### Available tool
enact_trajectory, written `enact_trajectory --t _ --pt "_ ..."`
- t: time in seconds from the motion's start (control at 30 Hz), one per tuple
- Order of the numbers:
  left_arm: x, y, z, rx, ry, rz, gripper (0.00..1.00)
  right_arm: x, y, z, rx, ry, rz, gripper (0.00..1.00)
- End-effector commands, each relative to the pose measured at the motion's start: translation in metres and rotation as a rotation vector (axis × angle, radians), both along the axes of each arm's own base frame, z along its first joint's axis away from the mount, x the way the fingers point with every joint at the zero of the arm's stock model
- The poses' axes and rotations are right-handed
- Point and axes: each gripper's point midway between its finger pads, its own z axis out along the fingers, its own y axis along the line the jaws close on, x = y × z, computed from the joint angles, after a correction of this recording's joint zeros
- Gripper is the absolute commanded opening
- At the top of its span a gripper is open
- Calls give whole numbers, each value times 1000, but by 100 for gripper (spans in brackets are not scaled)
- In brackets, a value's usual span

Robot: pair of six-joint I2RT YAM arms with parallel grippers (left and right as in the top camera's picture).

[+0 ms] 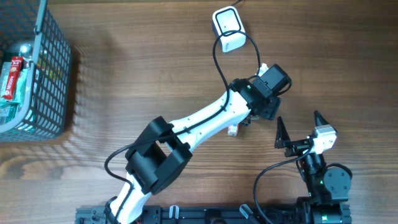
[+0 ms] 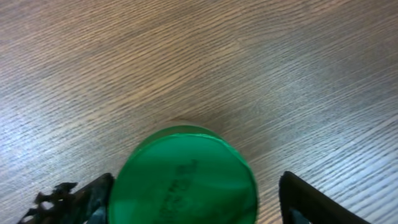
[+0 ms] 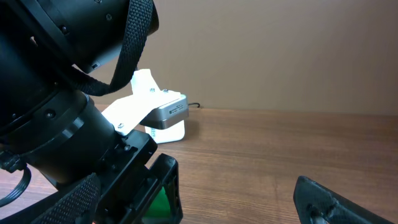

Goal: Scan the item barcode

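**Green item sits between parted left jaws**

The green round item (image 2: 186, 168), faint lettering stamped on its top, fills the bottom of the left wrist view. It stands on the brown wooden table (image 1: 155, 74) between the jaws of the left gripper (image 2: 194, 186). These jaws are parted. One dark finger (image 2: 93, 202) is right at the item's edge, and the other finger (image 2: 311, 199) stands off with bare wood showing between.

The white-and-black left arm (image 1: 205, 118) hides the item from overhead. A dark wire basket (image 1: 53, 74) stands far out beyond the jaws, well apart. The right gripper (image 1: 300, 122) is near the left one, its jaws spread wide and empty. The white barcode scanner (image 1: 227, 28) lies on the table ahead of the left jaws, close by but not touching them.
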Motion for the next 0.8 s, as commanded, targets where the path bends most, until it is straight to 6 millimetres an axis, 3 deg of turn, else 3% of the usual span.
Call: enact_trajectory --t 0.0,0.77 --pt "1 2 -5 22 -10 -15 69 0 1 0 1 -2 3 100" --pt "-29 7 -8 82 60 -56 66 0 1 0 1 -2 3 100"
